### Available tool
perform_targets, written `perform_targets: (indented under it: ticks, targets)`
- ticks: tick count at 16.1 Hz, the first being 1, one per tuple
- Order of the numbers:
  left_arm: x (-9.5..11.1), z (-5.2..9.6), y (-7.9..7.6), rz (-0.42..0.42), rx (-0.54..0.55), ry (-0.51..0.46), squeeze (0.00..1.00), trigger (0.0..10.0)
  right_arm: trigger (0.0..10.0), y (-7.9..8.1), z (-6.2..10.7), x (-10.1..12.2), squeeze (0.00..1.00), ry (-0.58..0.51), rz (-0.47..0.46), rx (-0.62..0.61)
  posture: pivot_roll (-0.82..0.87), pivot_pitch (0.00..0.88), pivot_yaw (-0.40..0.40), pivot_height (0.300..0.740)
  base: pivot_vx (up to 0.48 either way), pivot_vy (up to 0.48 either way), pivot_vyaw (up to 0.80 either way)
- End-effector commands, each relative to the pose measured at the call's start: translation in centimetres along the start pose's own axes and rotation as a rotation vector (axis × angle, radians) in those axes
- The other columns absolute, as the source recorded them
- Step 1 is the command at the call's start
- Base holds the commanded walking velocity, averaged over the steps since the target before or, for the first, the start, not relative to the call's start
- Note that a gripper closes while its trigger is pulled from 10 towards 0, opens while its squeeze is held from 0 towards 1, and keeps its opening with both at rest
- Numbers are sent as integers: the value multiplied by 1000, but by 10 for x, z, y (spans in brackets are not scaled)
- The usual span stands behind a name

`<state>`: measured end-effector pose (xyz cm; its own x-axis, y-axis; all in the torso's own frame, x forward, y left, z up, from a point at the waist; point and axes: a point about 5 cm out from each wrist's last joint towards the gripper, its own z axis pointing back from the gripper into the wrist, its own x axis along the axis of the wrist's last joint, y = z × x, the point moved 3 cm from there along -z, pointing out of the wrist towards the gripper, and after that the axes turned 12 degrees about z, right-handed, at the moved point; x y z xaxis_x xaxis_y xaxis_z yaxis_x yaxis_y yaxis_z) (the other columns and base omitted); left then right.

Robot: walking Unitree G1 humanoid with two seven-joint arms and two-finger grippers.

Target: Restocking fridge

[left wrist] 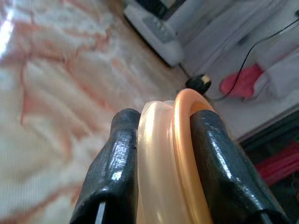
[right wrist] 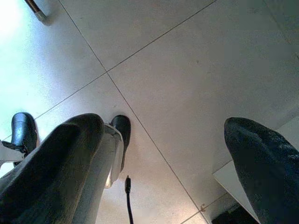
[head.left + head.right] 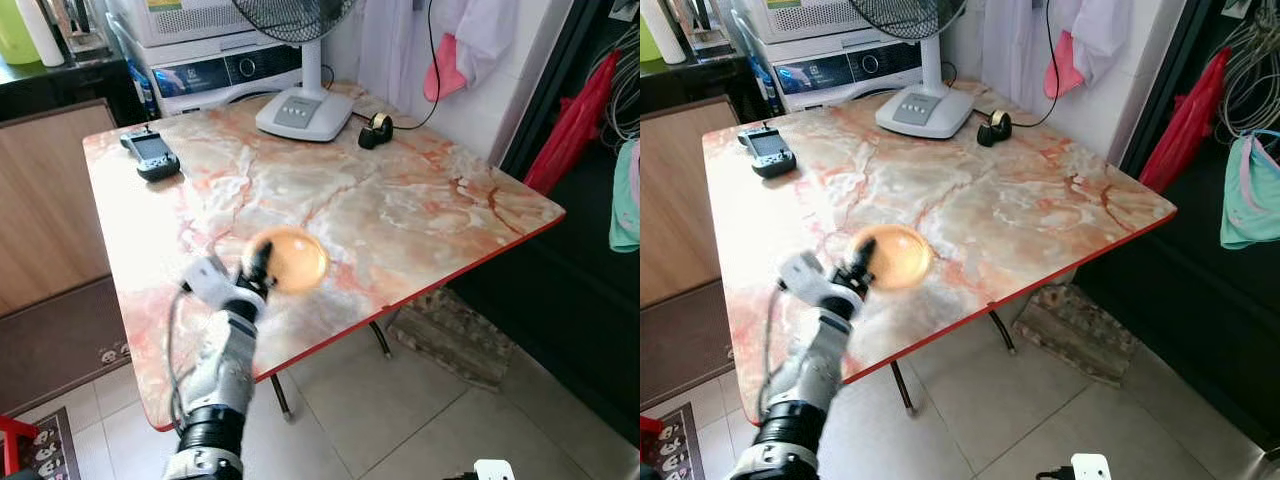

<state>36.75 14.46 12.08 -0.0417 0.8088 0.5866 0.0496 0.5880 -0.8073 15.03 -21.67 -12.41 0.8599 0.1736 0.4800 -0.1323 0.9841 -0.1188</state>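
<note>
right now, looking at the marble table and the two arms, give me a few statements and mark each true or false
1. The left gripper is shut on the orange bowl. True.
2. The orange bowl rests flat on the table. False: it is held on edge between the black fingers, above the tabletop.
3. The fan base stands at the far side of the table, with a tape dispenser beside it. True.
4. The handheld device lies right next to the tape dispenser. False: it lies near the far left corner, apart from the dispenser.
5. The right gripper is shut on a bottle. False: it hangs open over the tiled floor, holding nothing.
</note>
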Motion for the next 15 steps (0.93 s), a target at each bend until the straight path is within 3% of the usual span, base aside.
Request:
perform_targets:
  ticks: [1,4,5,6,7,8,11,15]
  targets:
    - [8,2,1,6,5,-19,0,0,10000,-1,0,-2,0,9,4,0,42,0,-25,740,0,0,0]
    - [25,9,0,-141,-10,-40,0,353,10000,-1,0,-3,0,10,1,0,41,0,-18,740,0,0,0]
    - [31,14,0,-271,-24,-46,0,7608,10000,-1,0,-3,0,9,-1,0,41,0,-17,740,0,0,0]
    - [42,21,1,-337,-27,-66,0,10000,10000,0,0,-3,0,9,-3,-1,44,0,-16,740,0,0,0]
    - [46,23,2,-377,-29,-74,0,10000,10000,0,0,-3,0,8,-4,-2,46,0,-14,740,0,0,0]
    - [65,32,-5,-666,-91,-110,0,10000,10000,-1,1,-3,0,6,-8,-2,51,0,-15,740,0,0,0]
    - [85,34,-10,-748,-76,-181,0,10000,10000,-1,1,-3,0,2,-10,-5,60,0,-13,740,0,0,0]
    - [62,39,-11,-831,-82,-130,0,10000,10000,-2,1,-2,0,-10,-25,-11,53,0,-10,740,0,0,0]
